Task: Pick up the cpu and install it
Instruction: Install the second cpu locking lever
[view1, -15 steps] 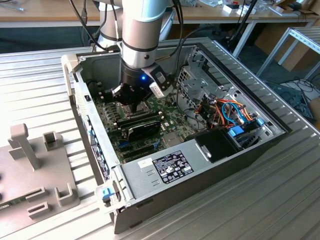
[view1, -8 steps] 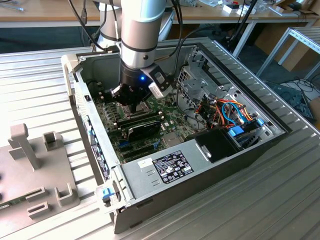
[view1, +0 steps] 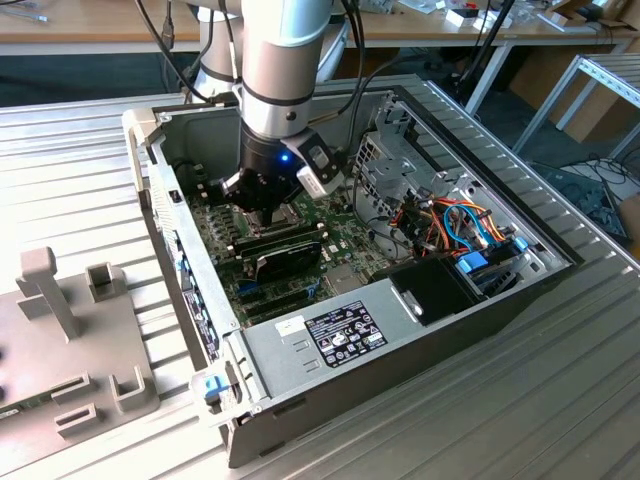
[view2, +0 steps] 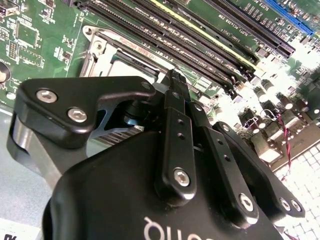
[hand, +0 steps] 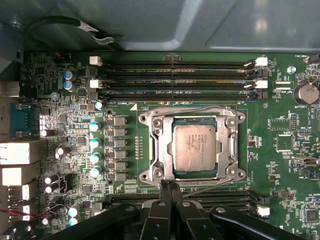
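In the first wrist view the cpu, a flat square chip with a dull silver-grey top, lies level inside its socket on the green motherboard. A shiny metal retention frame surrounds it. My gripper hovers just beside one edge of that frame, fingers shut together and holding nothing. The second wrist view has the black gripper pointing at the frame. The exterior view places the gripper low inside the open computer case.
Long memory slots run beside the socket, with more slots on its other side. Capacitors and rear connectors stand nearby. A black card, bundled cables and the power supply crowd the case.
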